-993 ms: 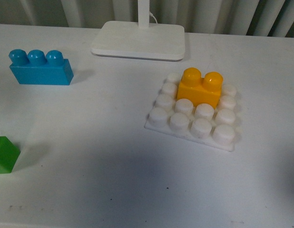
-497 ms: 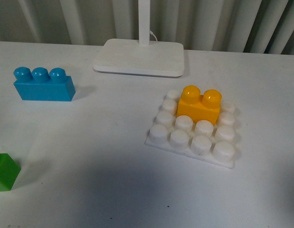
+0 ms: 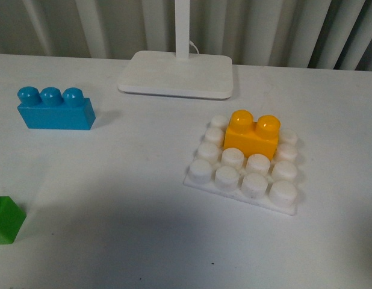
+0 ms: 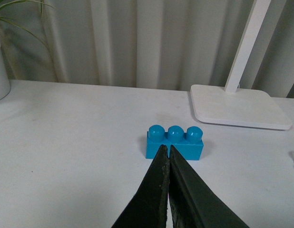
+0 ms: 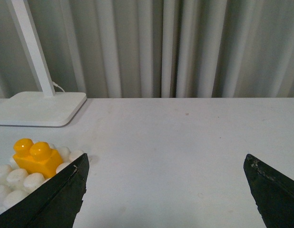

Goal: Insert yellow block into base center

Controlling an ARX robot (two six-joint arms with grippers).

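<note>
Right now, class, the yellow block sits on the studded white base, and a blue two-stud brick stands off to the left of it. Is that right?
Not quite. The blue brick has three studs, not two, as the front view shows. The rest holds: the yellow block sits on the studded white base, and the blue brick stands off to its left.

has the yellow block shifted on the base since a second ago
No. The yellow block sits on the same studs of the base; only the camera view shifted.
</note>
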